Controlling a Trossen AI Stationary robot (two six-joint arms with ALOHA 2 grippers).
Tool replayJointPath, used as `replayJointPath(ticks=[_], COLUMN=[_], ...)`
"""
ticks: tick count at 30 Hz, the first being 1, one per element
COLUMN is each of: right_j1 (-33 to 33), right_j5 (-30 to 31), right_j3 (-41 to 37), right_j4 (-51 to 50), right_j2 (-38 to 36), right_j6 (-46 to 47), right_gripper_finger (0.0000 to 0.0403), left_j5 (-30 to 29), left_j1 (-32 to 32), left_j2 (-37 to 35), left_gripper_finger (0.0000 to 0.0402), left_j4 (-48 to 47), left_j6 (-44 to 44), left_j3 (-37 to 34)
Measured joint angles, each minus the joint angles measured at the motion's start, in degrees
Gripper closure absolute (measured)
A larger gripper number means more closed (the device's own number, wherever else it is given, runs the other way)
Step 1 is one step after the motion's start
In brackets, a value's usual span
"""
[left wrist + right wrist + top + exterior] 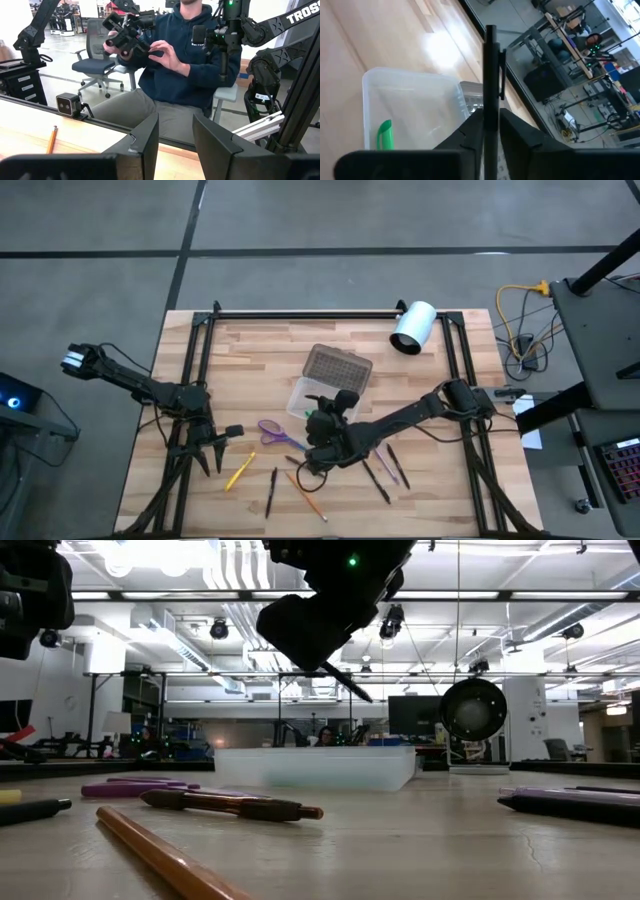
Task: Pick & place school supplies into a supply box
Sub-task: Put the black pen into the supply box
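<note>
The clear supply box (312, 396) stands mid-table with its grey dotted lid (338, 367) swung open toward the far edge; a green pen (384, 135) lies inside it. My right gripper (490, 117) hovers over the box's near side, shut on a black pen (345, 681). Purple scissors (272, 432), a yellow pen (239, 472), a black pen (271, 491), an orange pencil (306, 493) and several more pens (382, 472) lie flat on the table near the front. My left gripper (213, 455) waits open at the left, holding nothing. My right gripper pinches the black pen's shaft (490, 100) between its two fingers. The pen lies along the fingers and sticks out past their ends. The fingers slant downward from the table's near right toward the box. The pen is lifted clear, above the box.
A white cylinder (413, 327) lies at the far right of the table, beside the black frame rail (300, 313). A person sits beyond the table's near edge in the left wrist view (185, 65). Loose pens ring the box on its near side.
</note>
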Motion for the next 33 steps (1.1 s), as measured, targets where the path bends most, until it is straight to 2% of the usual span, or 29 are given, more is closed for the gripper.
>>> replayJointPath(ticks=[8,16,19,24,29,33], right_j1=[0.1,0.1,0.3,0.8,1.0,1.0], right_j5=[-0.2,-0.4,-2.9,-15.1,-32.2,-46.6], right_j3=[0.0,0.0,0.0,0.0,0.6,1.7], right_j4=[0.0,0.0,0.0,0.0,-0.3,-0.7], right_j2=[0.0,0.0,0.0,0.0,0.0,0.0], right_j6=[-0.9,-0.9,-0.9,-0.9,-0.6,5.4], right_gripper_finger=[0.0294,0.0294,0.0298,0.0304,0.031,0.0316], left_j5=[0.0,0.0,0.0,0.0,0.0,0.0], left_j1=[0.0,0.0,0.0,0.0,0.0,0.0], left_j2=[0.0,0.0,0.0,0.0,0.0,0.0], left_gripper_finger=[0.0297,0.0297,0.0297,0.0297,0.0297,0.0297], left_j4=[0.0,0.0,0.0,0.0,0.0,0.0], left_j6=[0.0,0.0,0.0,0.0,0.0,0.0], left_j3=[0.0,0.0,0.0,0.0,0.0,0.0])
